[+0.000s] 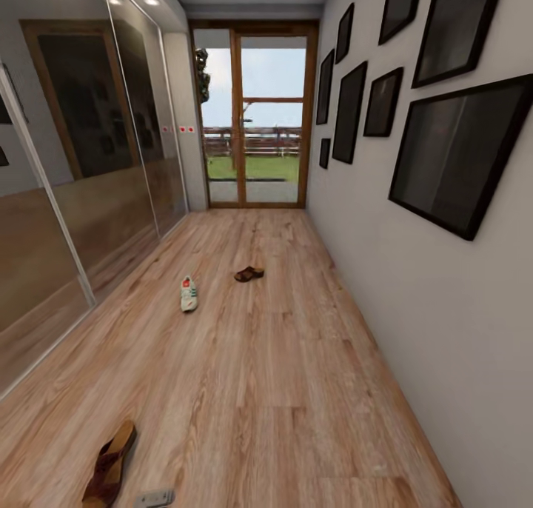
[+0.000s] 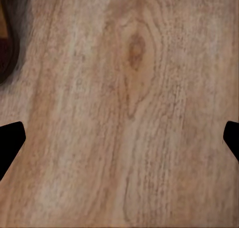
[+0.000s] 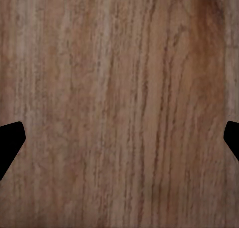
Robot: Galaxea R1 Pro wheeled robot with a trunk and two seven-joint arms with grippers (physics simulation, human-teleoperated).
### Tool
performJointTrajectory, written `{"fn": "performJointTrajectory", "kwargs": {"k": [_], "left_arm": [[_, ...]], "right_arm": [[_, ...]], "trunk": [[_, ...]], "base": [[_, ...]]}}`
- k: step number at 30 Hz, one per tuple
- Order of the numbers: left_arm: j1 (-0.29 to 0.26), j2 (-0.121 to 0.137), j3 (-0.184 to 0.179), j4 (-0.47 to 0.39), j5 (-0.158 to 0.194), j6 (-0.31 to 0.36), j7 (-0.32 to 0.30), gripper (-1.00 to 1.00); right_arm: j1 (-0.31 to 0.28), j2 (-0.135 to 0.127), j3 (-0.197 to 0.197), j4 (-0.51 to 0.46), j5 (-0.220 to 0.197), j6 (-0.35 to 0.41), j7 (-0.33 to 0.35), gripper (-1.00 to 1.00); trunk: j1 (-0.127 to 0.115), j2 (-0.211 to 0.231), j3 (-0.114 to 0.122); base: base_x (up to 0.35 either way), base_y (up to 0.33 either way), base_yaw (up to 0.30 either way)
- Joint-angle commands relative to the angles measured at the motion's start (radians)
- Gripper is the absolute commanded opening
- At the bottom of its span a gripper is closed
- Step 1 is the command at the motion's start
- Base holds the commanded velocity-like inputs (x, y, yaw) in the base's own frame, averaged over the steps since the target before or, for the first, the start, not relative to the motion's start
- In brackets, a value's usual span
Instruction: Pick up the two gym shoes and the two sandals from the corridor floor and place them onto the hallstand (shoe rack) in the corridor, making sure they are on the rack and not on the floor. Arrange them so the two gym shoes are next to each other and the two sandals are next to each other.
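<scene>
Both grippers, left (image 2: 119, 138) and right (image 3: 119, 138), hang spread and empty over the floor (image 1: 296, 389). One sneaker (image 1: 189, 294) and a sandal (image 1: 249, 274) lie mid-corridor, another sandal (image 1: 109, 465) near its front-left edge. Driving forward carelessly could run over that near sandal.

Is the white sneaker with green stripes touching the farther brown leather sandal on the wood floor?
No, the white sneaker with green stripes lies apart from the farther brown leather sandal, bare wood-plank floor between them.

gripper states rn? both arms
Left gripper: open, empty, over the corridor floor.
Right gripper: open, empty, over bare floor.
</scene>
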Motion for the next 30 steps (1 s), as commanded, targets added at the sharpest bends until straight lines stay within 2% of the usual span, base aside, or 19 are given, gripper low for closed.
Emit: {"fn": "performJointTrajectory", "kwargs": {"k": [1, 13, 23, 30], "left_arm": [[-0.001, 0.000, 0.000, 0.001, 0.005, -0.003, 0.001, 1.00], [-0.001, 0.000, 0.000, 0.000, 0.005, -0.003, 0.002, 1.00], [-0.001, 0.000, 0.001, 0.000, 0.005, -0.003, 0.003, 1.00], [-0.001, 0.000, 0.002, 0.000, 0.005, -0.002, 0.003, 1.00]], "right_arm": [[-0.002, 0.000, 0.000, 0.005, 0.009, -0.006, -0.005, 1.00], [0.001, 0.001, 0.000, 0.005, 0.009, -0.006, -0.005, 1.00], [0.001, 0.001, 0.000, 0.005, 0.009, -0.006, -0.005, 1.00], [0.001, 0.001, 0.000, 0.005, 0.009, -0.006, -0.005, 1.00]], "trunk": [[0.000, 0.000, -0.001], [0.000, 0.000, -0.001], [0.000, 0.000, -0.001], [0.000, 0.000, -0.001]], "base": [[0.350, 0.000, 0.000], [0.350, -0.046, 0.076], [0.350, -0.132, 0.205], [0.350, -0.160, 0.067]]}}
